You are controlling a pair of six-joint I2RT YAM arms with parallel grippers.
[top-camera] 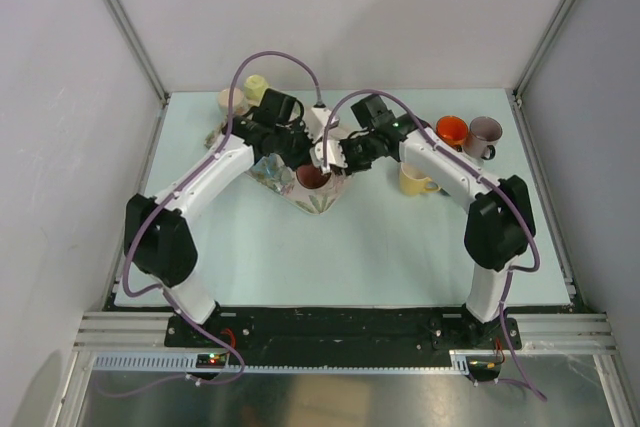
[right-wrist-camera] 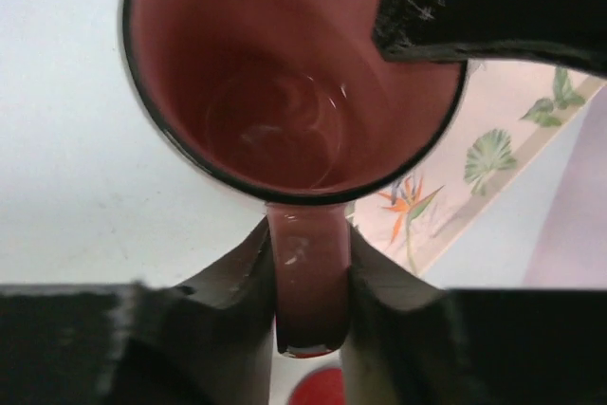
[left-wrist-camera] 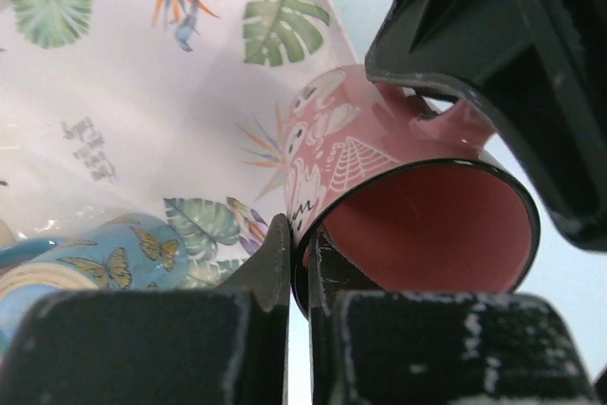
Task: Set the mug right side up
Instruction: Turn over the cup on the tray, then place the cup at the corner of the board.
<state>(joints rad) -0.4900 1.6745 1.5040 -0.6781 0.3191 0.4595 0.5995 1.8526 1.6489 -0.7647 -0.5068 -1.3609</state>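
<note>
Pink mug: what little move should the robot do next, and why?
Probably the left end effector should let go of the rim: the right end effector pinches the handle of the pink mug, whose mouth faces upward.

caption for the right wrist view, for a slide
Right gripper closed on the handle of the pink mug, left gripper pinching its rim.

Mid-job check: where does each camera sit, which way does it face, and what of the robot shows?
Top external: above and behind the bases, looking down on the table; both arms meet at the pink mug above the leaf-print mat.
Left wrist: on the left arm, looking along the left pincer, shut on the mug's rim.
Right wrist: on the right arm, looking into the mug's mouth; the right pincer grips its handle.
Shared: all three see the mug; each wrist view catches the other pincer.
</note>
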